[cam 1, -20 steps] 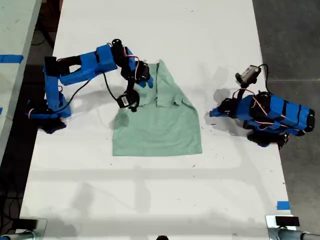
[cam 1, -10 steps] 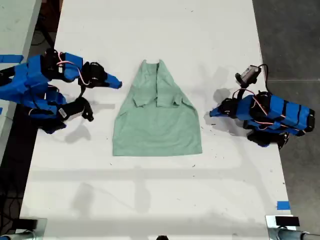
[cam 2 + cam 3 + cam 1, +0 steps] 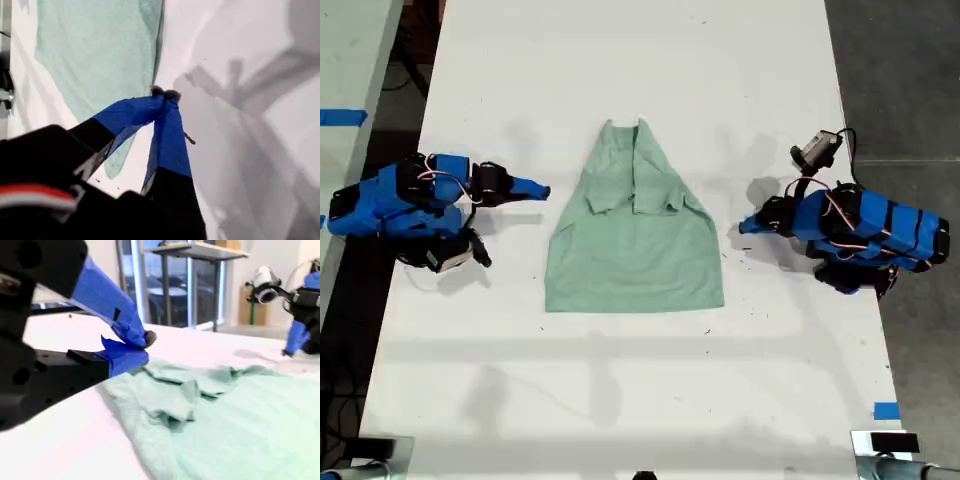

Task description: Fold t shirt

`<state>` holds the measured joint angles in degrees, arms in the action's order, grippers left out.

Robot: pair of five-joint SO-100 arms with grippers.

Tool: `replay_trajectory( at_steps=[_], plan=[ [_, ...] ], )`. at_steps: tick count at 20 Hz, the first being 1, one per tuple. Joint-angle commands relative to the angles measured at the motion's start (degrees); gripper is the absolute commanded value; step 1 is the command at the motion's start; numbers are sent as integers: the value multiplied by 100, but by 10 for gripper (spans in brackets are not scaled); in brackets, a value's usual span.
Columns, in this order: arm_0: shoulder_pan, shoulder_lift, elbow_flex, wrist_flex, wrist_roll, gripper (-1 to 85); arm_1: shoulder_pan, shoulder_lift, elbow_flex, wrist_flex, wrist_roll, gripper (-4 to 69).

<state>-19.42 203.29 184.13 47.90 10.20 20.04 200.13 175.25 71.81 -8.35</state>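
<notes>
On the surface (image 3: 620, 80), the t shirt (image 3: 635, 250) is lying between my first end effector (image 3: 744, 226) and my second end effector (image 3: 544, 189), both sitting pinched together.

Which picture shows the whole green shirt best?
The exterior view: the whole shirt lies on the white table, both sleeves folded in. The first wrist view shows only one edge and part of the body; the second shows the folded sleeves close up.
</notes>
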Motion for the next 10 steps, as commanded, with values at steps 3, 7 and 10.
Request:
replay_trajectory(
  at_steps=[3, 7, 10],
  plan=[
    [-237, 255, 53, 202, -114, -2, -35, 79, 308, -149, -62, -17],
    [-457, 272, -26, 316, -114, -2, -26, 79, 308, -149, -79, -17],
    [-369, 272, 0, 316, -79, -2, -26, 79, 308, -158, -79, -17]
  ],
)
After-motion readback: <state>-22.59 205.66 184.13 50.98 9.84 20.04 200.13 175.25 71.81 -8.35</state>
